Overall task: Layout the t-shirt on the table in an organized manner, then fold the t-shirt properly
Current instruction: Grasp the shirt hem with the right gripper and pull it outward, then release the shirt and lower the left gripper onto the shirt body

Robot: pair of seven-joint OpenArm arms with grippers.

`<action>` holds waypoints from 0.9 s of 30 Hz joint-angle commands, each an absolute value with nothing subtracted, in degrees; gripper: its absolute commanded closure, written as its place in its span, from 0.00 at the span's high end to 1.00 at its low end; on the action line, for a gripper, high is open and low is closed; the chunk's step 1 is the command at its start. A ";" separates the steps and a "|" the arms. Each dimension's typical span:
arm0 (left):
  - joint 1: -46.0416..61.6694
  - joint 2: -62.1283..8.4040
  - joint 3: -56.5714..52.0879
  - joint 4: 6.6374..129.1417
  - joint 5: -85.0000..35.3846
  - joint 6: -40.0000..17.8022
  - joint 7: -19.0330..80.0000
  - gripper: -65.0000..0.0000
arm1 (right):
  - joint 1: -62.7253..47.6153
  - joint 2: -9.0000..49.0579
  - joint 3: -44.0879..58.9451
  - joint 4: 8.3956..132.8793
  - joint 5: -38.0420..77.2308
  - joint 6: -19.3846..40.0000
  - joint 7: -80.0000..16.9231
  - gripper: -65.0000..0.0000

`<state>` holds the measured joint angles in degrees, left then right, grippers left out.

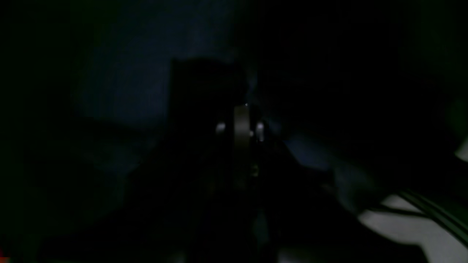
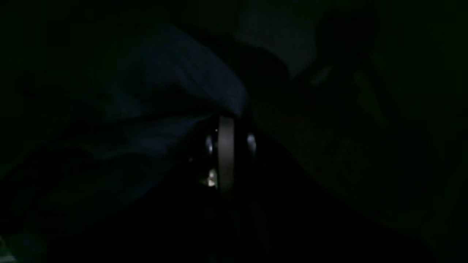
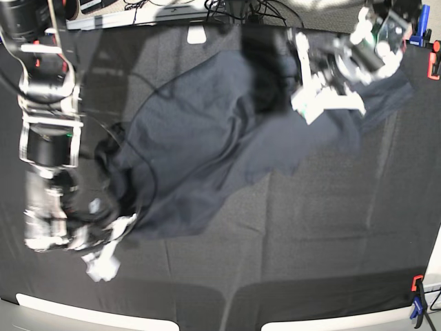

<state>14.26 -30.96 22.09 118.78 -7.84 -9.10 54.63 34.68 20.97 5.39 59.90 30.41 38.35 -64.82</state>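
The table [image 3: 331, 227] with its black creased cover carries the t-shirt [image 3: 207, 152], which lies rumpled and stretched diagonally from near left to far right. The left gripper [image 3: 310, 103] sits at the shirt's far right end, jaws closed on the t-shirt. The right gripper [image 3: 103, 258] sits at the near left edge, jaws closed; whether it pinches cloth is unclear.

A robotics lab workstation, indicated by a table [image 3: 324, 227] draped in black creased cloth, red and blue clamps [image 3: 417, 298] at its edge, bundled cables [image 3: 238, 9] along its far rim, and two mounted robot arms [image 3: 45, 103].
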 commanded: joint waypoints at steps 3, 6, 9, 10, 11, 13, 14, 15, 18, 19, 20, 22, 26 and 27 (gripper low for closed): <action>10.90 -31.44 21.80 120.51 -3.18 -6.02 51.37 0.00 | 34.13 22.74 9.54 68.53 35.33 40.00 -64.05 0.00; 7.25 -31.44 21.80 120.53 -1.91 -4.64 50.70 0.00 | 32.82 22.70 13.65 74.85 37.76 40.00 -64.60 0.00; 4.27 -31.44 21.80 120.53 -1.98 -4.64 53.45 0.00 | 30.44 22.72 17.04 79.26 36.77 40.00 -64.66 0.00; 3.70 -31.44 21.80 120.53 -2.11 -4.67 54.65 0.00 | 29.19 22.74 17.89 80.23 35.86 40.00 -64.66 0.00; 3.62 -31.46 21.80 120.53 -2.81 -4.67 55.81 0.00 | 27.73 22.74 18.65 81.08 35.05 40.00 -64.66 0.00; 4.14 -31.46 21.80 120.53 -6.76 -4.73 56.38 0.00 | 24.36 22.90 20.01 82.17 34.48 40.00 -64.66 0.00; 4.62 -31.44 21.80 120.53 -9.45 -5.15 56.25 0.00 | 22.63 22.96 20.75 82.63 34.48 40.00 -64.66 0.00; 5.06 -31.42 21.80 120.53 -11.86 -6.52 55.81 0.00 | 20.93 23.07 21.52 83.05 34.48 40.00 -64.64 0.00; 6.74 -31.14 21.80 120.55 -18.37 -11.79 55.77 0.00 | 16.78 23.81 24.71 84.16 34.22 40.00 -64.64 0.00; 7.53 -31.14 21.80 120.53 -21.02 -13.19 55.94 0.00 | 15.62 24.14 26.17 84.58 33.23 40.00 -64.64 0.00; 8.40 -31.14 21.80 120.55 -23.18 -14.39 56.25 0.00 | 14.50 24.56 27.68 84.95 31.99 40.00 -64.64 0.00; 10.46 -31.14 21.80 120.53 -26.87 -16.93 57.47 0.00 | 12.05 26.09 30.79 85.25 30.52 40.00 -64.64 0.00; 14.35 -31.14 21.80 120.53 -33.08 -21.89 58.89 0.00 | 7.03 29.65 37.26 85.25 29.95 40.00 -64.64 0.00; 15.14 -31.14 21.80 120.53 -34.44 -22.83 58.76 0.00 | 5.96 30.48 38.96 85.25 30.02 40.00 -64.62 0.00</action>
<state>15.27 -30.61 22.06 119.50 -34.37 -22.92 58.94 4.54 28.69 38.57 84.12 29.63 38.63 -66.43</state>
